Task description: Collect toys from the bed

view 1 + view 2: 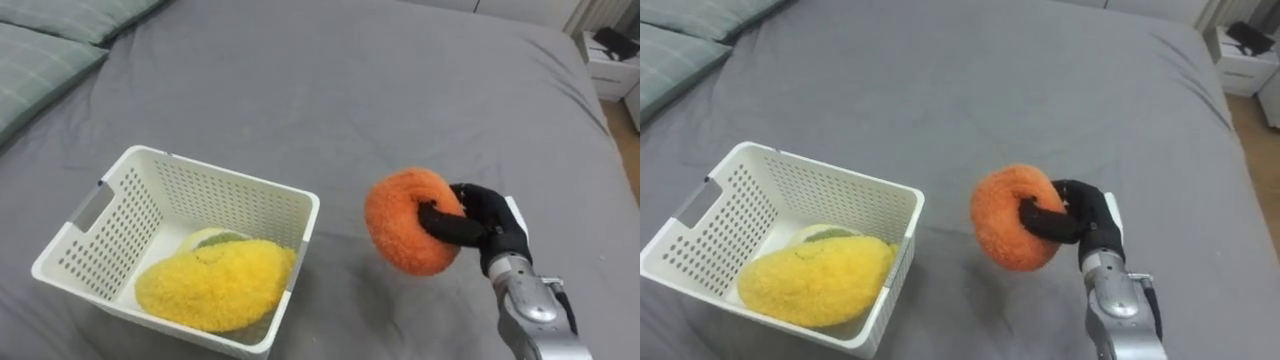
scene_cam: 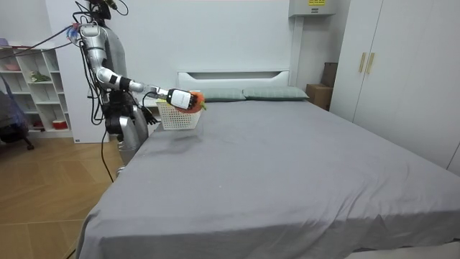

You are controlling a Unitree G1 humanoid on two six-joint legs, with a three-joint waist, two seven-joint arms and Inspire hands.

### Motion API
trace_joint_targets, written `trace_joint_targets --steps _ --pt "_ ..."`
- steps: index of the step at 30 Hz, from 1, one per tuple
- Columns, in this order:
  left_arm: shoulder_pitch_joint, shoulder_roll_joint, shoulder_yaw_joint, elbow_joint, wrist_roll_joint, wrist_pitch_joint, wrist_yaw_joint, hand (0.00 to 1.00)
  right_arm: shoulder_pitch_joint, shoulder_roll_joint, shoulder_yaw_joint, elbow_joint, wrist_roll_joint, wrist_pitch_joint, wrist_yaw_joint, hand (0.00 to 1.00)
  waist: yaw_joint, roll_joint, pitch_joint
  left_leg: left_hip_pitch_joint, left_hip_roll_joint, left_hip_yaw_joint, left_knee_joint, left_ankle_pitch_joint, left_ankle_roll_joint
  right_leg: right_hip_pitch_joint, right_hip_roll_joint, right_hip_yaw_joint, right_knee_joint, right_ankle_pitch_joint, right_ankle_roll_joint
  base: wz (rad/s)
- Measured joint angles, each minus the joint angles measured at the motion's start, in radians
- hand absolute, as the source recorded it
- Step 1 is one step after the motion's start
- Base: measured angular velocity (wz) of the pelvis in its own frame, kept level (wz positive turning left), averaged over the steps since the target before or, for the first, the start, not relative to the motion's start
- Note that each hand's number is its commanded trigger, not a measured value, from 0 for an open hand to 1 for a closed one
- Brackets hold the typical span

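An orange plush ring hangs above the grey bed, to the right of the white basket. My right hand is shut on the ring, with dark fingers curled through its hole, as also seen in the right eye view. Inside the basket lies a fluffy yellow plush toy with a pale green toy partly hidden behind it. In the room view I stand at the bed's side near the headboard, my right arm stretched over the bed with the orange ring next to the basket.
The grey bedspread spreads wide beyond the basket. Green pillows lie at the upper left. A white nightstand stands off the bed's far right corner. White shelves and wardrobes line the room.
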Motion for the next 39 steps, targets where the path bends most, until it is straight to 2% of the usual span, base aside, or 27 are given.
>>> trace_joint_targets --steps 4,6,11,14,17,20,25,28,32,37,39 --pt "0.007 -0.001 0.0 -0.005 0.001 0.0 -0.008 0.0 0.0 -0.008 -0.001 -0.058 -0.006 0.002 -0.005 1.0 0.003 0.001 0.0009 0.004 0.003 0.014 0.0 -0.001 0.0 -0.003 0.001 0.005 0.001 0.0 0.0 -0.08" --pt "0.011 -0.001 0.005 -0.012 0.009 0.0 -0.019 0.0 0.001 -0.021 -0.001 -0.158 -0.05 0.004 -0.007 1.0 0.013 0.004 0.0028 0.001 0.005 0.022 -0.003 -0.003 0.0 -0.01 0.003 0.017 0.003 0.0 0.0 -0.15" --pt "0.024 0.003 0.014 -0.009 0.043 0.003 -0.021 0.0 -0.005 -0.031 0.003 -0.332 -0.125 0.003 -0.008 1.0 0.032 -0.002 -0.0014 0.004 0.012 0.026 -0.002 -0.009 -0.004 -0.003 0.008 0.019 0.004 0.001 -0.001 -0.03" --pt "0.03 0.001 0.015 -0.01 0.052 0.011 -0.02 0.0 -0.012 -0.031 0.009 -0.368 -0.127 0.004 -0.003 1.0 0.053 -0.005 -0.0005 0.009 0.013 0.026 0.0 -0.01 -0.005 -0.001 0.009 0.018 0.003 0.001 -0.001 0.0" --pt "0.038 0.001 0.018 -0.01 0.086 0.025 -0.02 0.0 -0.028 -0.03 0.016 -0.383 -0.148 0.027 0.021 1.0 0.068 -0.008 0.0004 0.0 0.011 0.016 0.002 -0.012 -0.004 -0.003 0.009 0.013 0.003 0.001 -0.001 0.06" --pt "0.041 0.001 0.021 -0.011 0.093 0.026 -0.023 0.0 -0.055 -0.029 0.021 -0.396 -0.161 0.03 0.045 1.0 0.091 -0.01 0.0013 -0.002 0.011 0.011 0.003 -0.012 -0.005 -0.003 0.008 0.002 0.003 0.001 -0.001 0.06" --pt "0.042 0.002 0.021 -0.004 0.134 0.047 -0.058 0.0 -0.108 -0.024 0.09 -0.433 -0.186 0.038 0.061 1.0 0.125 -0.012 0.0023 -0.004 0.009 -0.005 0.005 -0.012 -0.005 0.004 0.007 -0.014 0.002 0.001 -0.001 0.1" --pt "0.042 0.002 0.021 -0.004 0.16 0.058 -0.074 0.0 -0.134 -0.009 0.136 -0.435 -0.249 0.04 0.086 1.0 0.14 -0.021 0.005 -0.006 0.008 -0.017 0.009 -0.012 -0.005 0.009 0.007 -0.032 0.0 0.001 -0.001 0.14" --pt "0.034 0.002 0.018 -0.004 0.178 0.066 -0.091 0.0 -0.169 0.0 0.207 -0.435 -0.261 0.049 0.108 1.0 0.184 -0.024 0.0095 -0.008 0.005 -0.029 0.013 -0.012 -0.005 0.009 0.006 -0.036 0.0 0.001 -0.001 0.07" --pt "0.022 0.003 0.016 -0.013 0.178 0.086 -0.105 0.0 -0.226 0.009 0.283 -0.43 -0.274 0.055 0.116 1.0 0.203 -0.024 0.0097 -0.021 -0.003 -0.058 0.024 -0.012 -0.005 0.009 0.002 -0.057 0.0 0.001 -0.001 0.17" --pt "0.019 0.005 0.017 -0.037 0.179 0.09 -0.108 0.0 -0.234 0.014 0.32 -0.425 -0.28 0.062 0.13 1.0 0.227 -0.027 0.0094 -0.022 -0.003 -0.06 0.024 -0.012 -0.005 0.01 0.002 -0.057 0.0 0.001 -0.001 0.0"
